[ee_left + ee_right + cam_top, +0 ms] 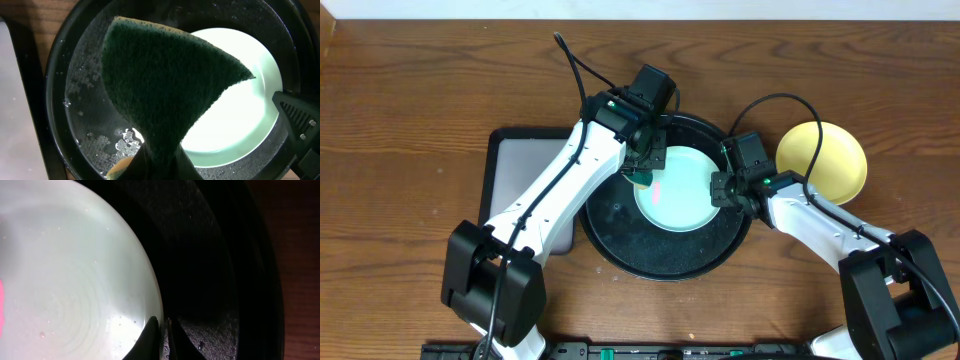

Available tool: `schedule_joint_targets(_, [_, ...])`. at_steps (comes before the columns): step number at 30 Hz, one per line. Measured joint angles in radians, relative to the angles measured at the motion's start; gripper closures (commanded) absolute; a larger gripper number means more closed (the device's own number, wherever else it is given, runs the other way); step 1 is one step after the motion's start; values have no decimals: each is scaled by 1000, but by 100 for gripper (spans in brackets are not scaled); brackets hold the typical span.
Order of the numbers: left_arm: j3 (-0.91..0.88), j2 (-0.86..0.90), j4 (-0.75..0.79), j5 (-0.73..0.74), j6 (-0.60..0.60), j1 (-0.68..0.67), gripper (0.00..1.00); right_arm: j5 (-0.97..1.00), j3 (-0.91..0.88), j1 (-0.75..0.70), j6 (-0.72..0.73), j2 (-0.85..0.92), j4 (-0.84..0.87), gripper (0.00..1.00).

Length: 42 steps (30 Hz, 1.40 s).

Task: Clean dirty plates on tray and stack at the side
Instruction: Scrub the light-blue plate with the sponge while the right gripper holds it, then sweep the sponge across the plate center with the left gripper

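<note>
A mint-teal plate (682, 190) with a pink smear (657, 190) lies in the round black tray (625, 228). My left gripper (642, 172) hangs over the plate's left edge, shut on a dark green sponge (170, 85) that fans out above the plate (240, 125) and the wet tray floor (80, 85). My right gripper (725, 188) is shut on the plate's right rim; in the right wrist view one finger (149, 337) lies inside the plate (75, 265) and the other outside, over the tray (210, 255). A pale yellow plate (823, 160) sits on the table to the right of the tray.
A grey rectangular tray with a black rim (515, 170) lies left of the round tray, partly under my left arm. Foam and water drops (125, 142) cover the round tray's floor. Bare wooden table surrounds everything.
</note>
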Motion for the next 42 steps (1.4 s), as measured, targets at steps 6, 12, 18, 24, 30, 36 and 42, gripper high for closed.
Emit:
schedule_joint_targets(6, [0, 0, 0, 0, 0, 0, 92, -1, -3, 0, 0, 0, 1, 94])
schedule_joint_targets(12, [0, 0, 0, 0, 0, 0, 92, -4, -12, 0, 2, 0, 15, 99])
schedule_joint_targets(18, [0, 0, 0, 0, 0, 0, 92, -5, -12, 0, 3, 0, 19, 99])
schedule_joint_targets(24, [0, 0, 9, 0, 0, 0, 92, -5, -12, 0, 3, 0, 19, 99])
schedule_joint_targets(30, [-13, 0, 51, 0, 0, -8, 92, -5, -12, 0, 3, 0, 19, 99])
schedule_joint_targets(36, [-95, 2, 160, -1, -25, -19, 92, -5, -12, 0, 3, 0, 20, 99])
schedule_joint_targets(42, [-103, 49, 171, -1, -34, -19, 92, -5, -12, 0, 3, 0, 20, 99])
